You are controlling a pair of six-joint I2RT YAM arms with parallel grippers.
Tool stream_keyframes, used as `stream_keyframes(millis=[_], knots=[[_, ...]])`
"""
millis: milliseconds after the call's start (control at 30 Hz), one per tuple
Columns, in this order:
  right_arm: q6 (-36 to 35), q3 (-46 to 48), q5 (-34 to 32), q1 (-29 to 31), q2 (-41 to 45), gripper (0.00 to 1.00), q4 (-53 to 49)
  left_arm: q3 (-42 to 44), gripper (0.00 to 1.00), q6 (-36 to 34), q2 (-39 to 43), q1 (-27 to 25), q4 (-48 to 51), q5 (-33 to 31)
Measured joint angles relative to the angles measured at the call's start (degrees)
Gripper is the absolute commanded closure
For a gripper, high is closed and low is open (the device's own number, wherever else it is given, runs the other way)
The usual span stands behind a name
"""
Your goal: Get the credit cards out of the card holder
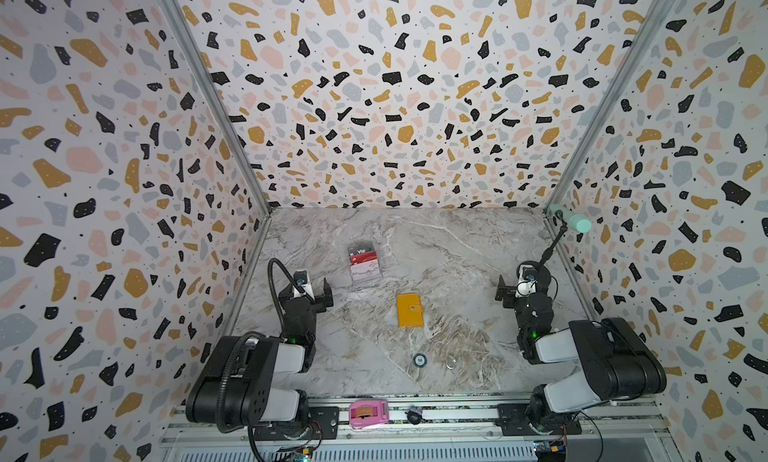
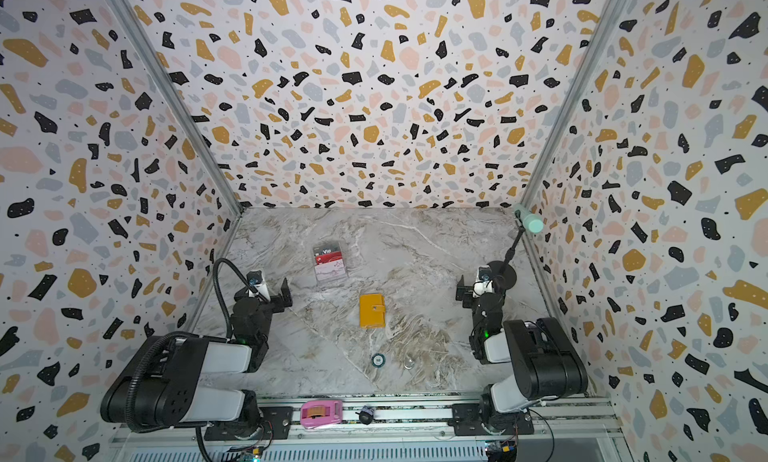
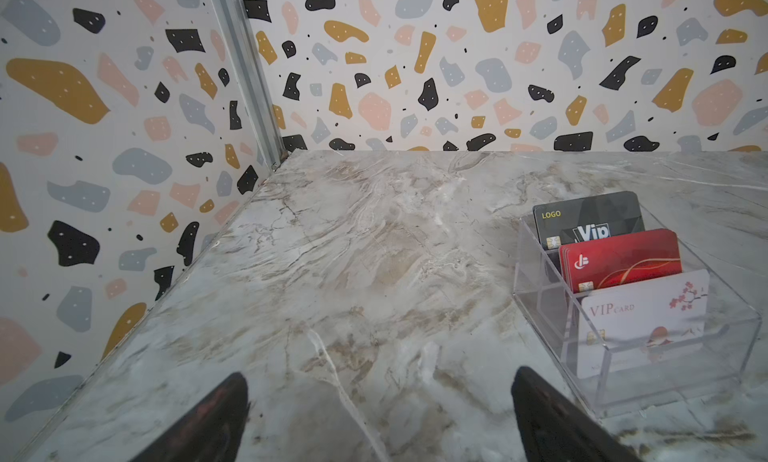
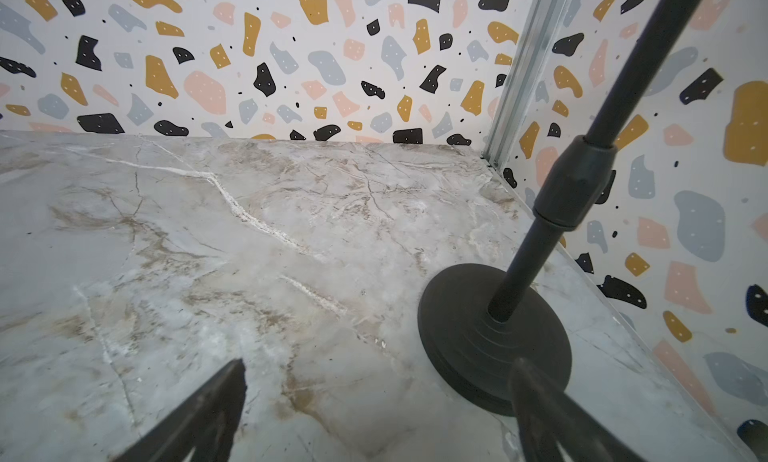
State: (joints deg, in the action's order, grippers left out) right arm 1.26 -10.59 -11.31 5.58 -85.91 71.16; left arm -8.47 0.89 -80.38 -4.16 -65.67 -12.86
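Marble-patterned tabletop (image 1: 457, 239) boxed in by terrazzo-print walls (image 1: 395, 106), with a clear acrylic stand (image 3: 540, 314) toward the back left and a black microphone stand (image 4: 469, 339) by the right wall, tipped with a mint-green foam head (image 1: 575, 222). Near the front edge, a small dark round disc (image 1: 419, 359) close to a clear ring (image 1: 451, 362). On the aluminium rail (image 1: 457, 414) in front, a pink tape dispenser (image 1: 368, 413) and, near it, a small black knob-like thing (image 1: 413, 415).
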Motion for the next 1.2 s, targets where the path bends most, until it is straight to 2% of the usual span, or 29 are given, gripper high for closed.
stream_keyframes(millis=[900, 1200], knots=[[0.0, 0.0, 0.0, 0.0, 0.0, 0.01, 0.0, 0.0, 0.0, 0.0, 0.0, 0.0, 0.0, -0.1], [0.0, -0.3, 0.4, 0.0, 1.5, 0.01, -2.4, -0.6, 0.0, 0.9, 0.9, 0.0, 2.0, -3.4]])
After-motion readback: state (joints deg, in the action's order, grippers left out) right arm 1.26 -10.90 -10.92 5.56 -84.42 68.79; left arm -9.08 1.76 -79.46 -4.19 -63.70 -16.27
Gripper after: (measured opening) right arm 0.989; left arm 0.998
